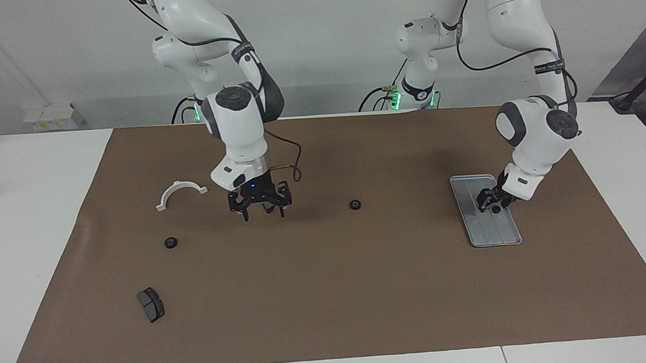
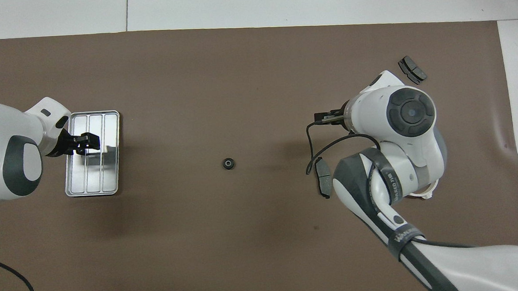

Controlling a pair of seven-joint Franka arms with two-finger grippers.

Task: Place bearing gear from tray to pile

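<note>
The silvery ridged tray (image 1: 494, 230) lies toward the left arm's end of the mat; it also shows in the overhead view (image 2: 109, 171). My left gripper (image 1: 494, 204) is low over the tray, with a small dark round part at its tips; it also shows in the overhead view (image 2: 91, 143). One bearing gear (image 1: 354, 204) lies mid-mat and also shows in the overhead view (image 2: 228, 163). A second gear (image 1: 171, 243) lies by the pile. The pile has a white half-ring bracket (image 1: 181, 193) and a dark pad (image 1: 151, 304). My right gripper (image 1: 263, 209) is open near a second pad (image 2: 322, 177).
The brown mat (image 1: 329, 303) covers most of the white table. In the overhead view the right arm hides the second gear and most of the bracket. The farther pad (image 2: 412, 70) lies near the mat's edge at the right arm's end.
</note>
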